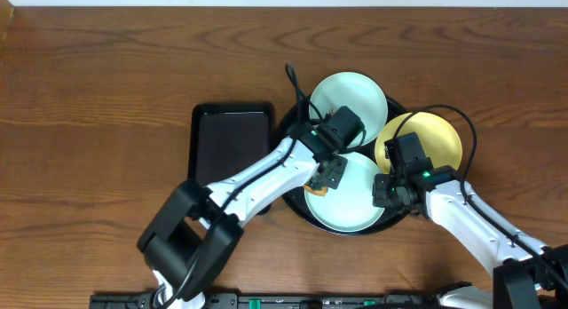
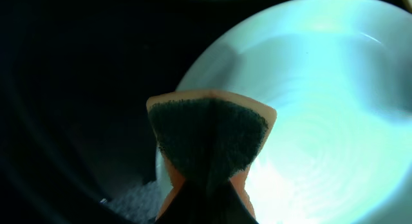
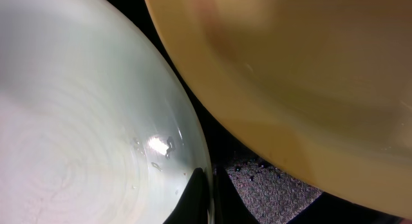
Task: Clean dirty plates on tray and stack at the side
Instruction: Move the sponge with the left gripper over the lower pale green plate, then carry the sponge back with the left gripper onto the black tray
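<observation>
Clamping an orange sponge (image 2: 209,137) — dark face outward — the left gripper (image 1: 327,177) sits over the near mint plate (image 1: 355,211). Opposite, the right gripper (image 3: 205,193) pinches that plate's rim.

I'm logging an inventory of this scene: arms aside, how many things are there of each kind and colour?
mint-blue plates: 2
yellow plate: 1
round black tray: 1
rectangular black tray: 1
sponge: 1
Total: 6

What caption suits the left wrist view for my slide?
Left claw holds a folded orange sponge, dark face outward, at the edge of a mint-blue plate on the black tray.
</observation>
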Available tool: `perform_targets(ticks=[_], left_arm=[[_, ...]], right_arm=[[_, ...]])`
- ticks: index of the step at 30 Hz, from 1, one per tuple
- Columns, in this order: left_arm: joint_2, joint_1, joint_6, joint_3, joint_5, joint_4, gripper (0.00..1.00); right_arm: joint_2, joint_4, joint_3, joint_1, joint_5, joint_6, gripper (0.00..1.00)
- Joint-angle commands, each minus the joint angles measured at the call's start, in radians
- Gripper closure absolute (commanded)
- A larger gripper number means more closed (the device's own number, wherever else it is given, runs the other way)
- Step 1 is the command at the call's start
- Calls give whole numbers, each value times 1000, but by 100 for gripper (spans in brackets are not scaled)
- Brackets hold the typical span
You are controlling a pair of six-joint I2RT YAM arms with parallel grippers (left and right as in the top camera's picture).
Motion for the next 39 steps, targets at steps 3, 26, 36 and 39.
perform_targets(ticks=[3,26,36,39], left_arm=[[50,-17,-17,10,-2,47,92],[243,-21,-42,8,199,92,92],[183,21,-31,34,586,119,93],[102,71,-32,51,631,122,93]], right_arm=[[4,-2,11,10,17,-11,99],[4,-10,11,10,17,-11,99],[4,-14,11,10,17,-11,99],[4,-13,11,10,17,-11,99]])
